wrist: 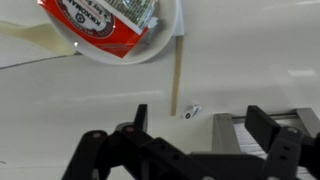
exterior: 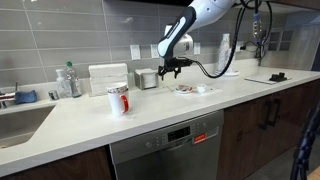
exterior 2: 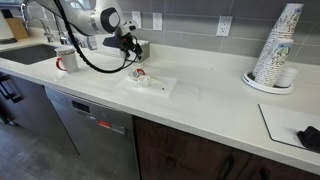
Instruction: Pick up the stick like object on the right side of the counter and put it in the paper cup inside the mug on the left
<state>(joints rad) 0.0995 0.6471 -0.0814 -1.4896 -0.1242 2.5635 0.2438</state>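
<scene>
Obs: gripper (wrist: 197,118) over pale counter (wrist: 60,105), jaws apart.
Thin stick (wrist: 177,80) lies just beyond the fingertips (wrist: 140,115), beside a white dish (wrist: 168,45) holding a red-and-white packet (wrist: 95,25).

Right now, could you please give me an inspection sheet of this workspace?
Surface: counter, pale, no spills seen.
Job's things: stick flat beside the plate; mug holding paper cup, near the sink.
Clutter: plate with red packet, bottle, white box, cup stack.
Grippers: gripper open, empty, over the stick.
Cables: black cable looping off the arm.
Surroundings: dishwasher, grey tiled wall.
</scene>
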